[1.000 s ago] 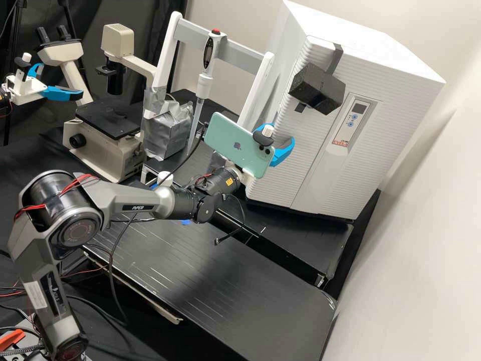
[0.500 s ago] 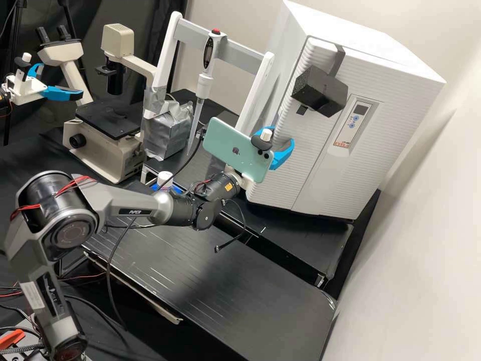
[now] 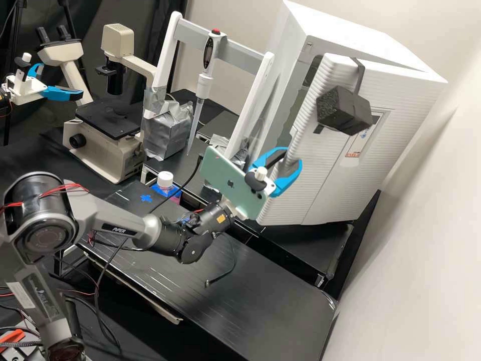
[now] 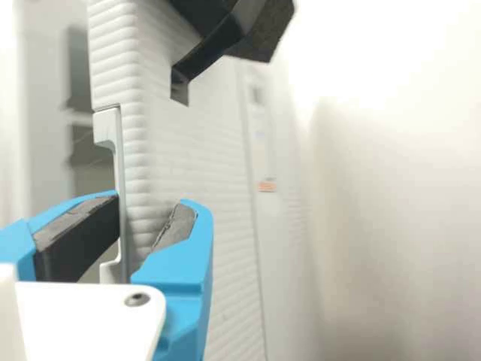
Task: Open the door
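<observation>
Door [image 3: 325,175]: probably hefty, stiff, kinda slick
Claw [image 3: 292,157]: clamped on the door's edge [image 4: 113,68], 8 o'clock in the high view
Best grab spot: edge recess [image 4: 107,129], looks like

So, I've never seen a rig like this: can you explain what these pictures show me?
The machine is a grey and black robot arm. The high view comes from a fixed camera off the arm, looking down at a slant; the wrist view comes from a camera on the arm itself. The two blue fingers of its end effector sit either side of the free edge of a ridged door and look clamped on it. That door stands ajar on a large white cabinet; a black block is fixed to its front. Also at the bench are a microscope and a white-capped bottle.
</observation>
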